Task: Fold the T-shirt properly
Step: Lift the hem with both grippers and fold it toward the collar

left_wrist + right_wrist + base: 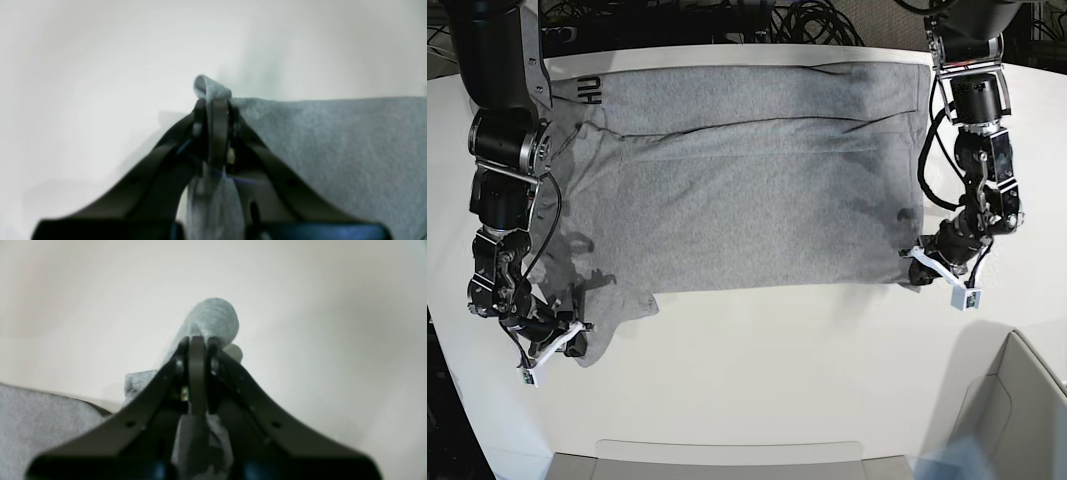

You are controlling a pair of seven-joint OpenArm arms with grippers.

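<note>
The heather-grey T-shirt (747, 170) lies spread across the white table, with a bit of black lettering (590, 92) showing at its far left corner. My left gripper (914, 262) is at the shirt's near right corner, shut on a pinch of grey cloth (213, 87) that sticks out past its fingertips. The rest of the shirt (333, 150) lies flat to the right in that gripper's (213, 104) view. My right gripper (577, 345) sits at the near left corner, shut on a bunched fold of the shirt (215, 318) that pokes out beyond its tips (197, 340).
A pale open box (1017, 400) stands at the near right corner. A shallow tray edge (727, 455) runs along the front of the table. Cables (727, 20) lie behind the table's far edge. Bare white tabletop (777, 370) stretches in front of the shirt.
</note>
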